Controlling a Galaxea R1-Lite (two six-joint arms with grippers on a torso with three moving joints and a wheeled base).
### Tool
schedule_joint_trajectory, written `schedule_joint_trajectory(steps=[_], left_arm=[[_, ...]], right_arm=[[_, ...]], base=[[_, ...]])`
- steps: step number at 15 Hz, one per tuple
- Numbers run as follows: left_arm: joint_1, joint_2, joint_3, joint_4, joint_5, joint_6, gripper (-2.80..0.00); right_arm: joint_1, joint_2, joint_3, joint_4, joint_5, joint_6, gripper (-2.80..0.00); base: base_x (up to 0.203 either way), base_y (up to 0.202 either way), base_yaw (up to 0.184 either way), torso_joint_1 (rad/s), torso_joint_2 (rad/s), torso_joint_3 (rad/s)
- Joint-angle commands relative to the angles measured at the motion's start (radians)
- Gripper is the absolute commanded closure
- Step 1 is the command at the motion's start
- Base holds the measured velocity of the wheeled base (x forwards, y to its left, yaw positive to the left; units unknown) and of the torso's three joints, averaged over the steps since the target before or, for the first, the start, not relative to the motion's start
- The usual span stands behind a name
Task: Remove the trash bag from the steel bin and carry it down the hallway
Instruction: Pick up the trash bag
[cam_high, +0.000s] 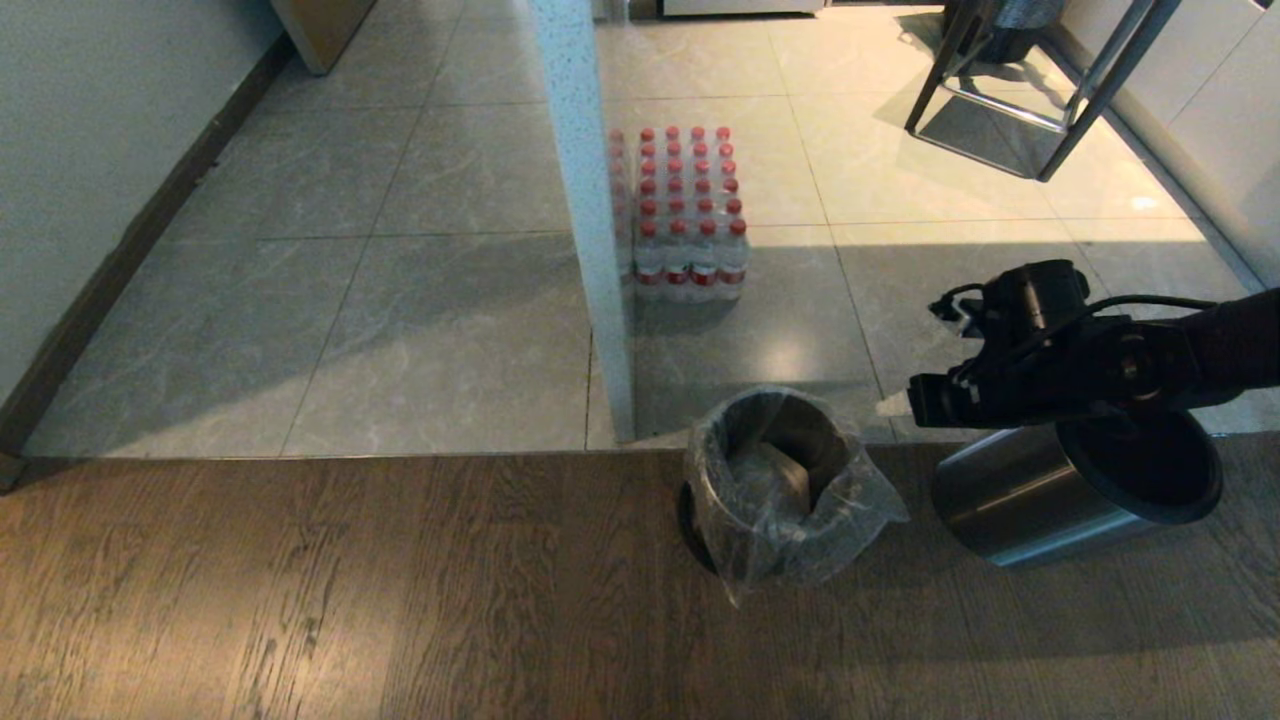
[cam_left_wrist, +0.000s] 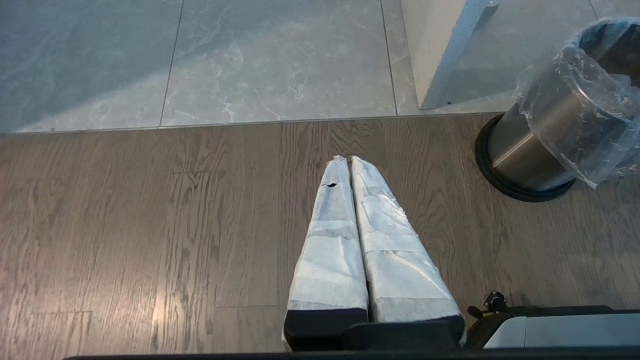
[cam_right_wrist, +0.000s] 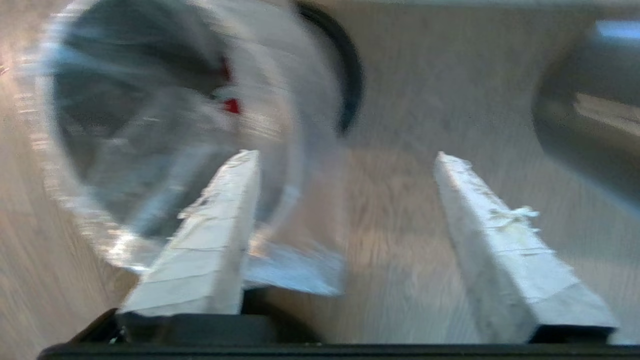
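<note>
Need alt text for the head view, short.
A clear crinkly trash bag lines a small round steel bin on brown wood-plank floor. The right gripper hovers open beside it, above an upright steel cylinder. A pack of red-capped bottles stands on grey tiles behind.

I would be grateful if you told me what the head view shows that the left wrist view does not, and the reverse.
Only the head view shows the pack of red-capped bottles, the right gripper and a second steel cylinder standing upright. Only the left wrist view shows the left gripper, shut above the wood floor. Both show the steel bin lined with the trash bag.
</note>
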Motion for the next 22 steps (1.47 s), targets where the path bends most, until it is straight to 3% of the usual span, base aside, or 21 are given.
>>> schedule_joint_trajectory(steps=[1, 2, 11, 22], left_arm=[[0.0, 0.0, 0.0, 0.0, 0.0, 0.0, 0.0], [0.0, 0.0, 0.0, 0.0, 0.0, 0.0, 0.0], [0.0, 0.0, 0.0, 0.0, 0.0, 0.0, 0.0], [0.0, 0.0, 0.0, 0.0, 0.0, 0.0, 0.0]], right_arm=[[-0.015, -0.008, 0.017, -0.001, 0.009, 0.028, -2.8], [-0.015, 0.004, 0.016, -0.009, 0.011, 0.036, 0.0], [-0.009, 0.117, 0.0, 0.023, 0.004, 0.033, 0.0], [0.157, 0.264, -0.179, 0.027, 0.008, 0.051, 0.0]], base=[[0.0, 0.0, 0.0, 0.0, 0.0, 0.0], [0.0, 0.0, 0.0, 0.0, 0.0, 0.0], [0.0, 0.0, 0.0, 0.0, 0.0, 0.0], [0.0, 0.0, 0.0, 0.0, 0.0, 0.0]])
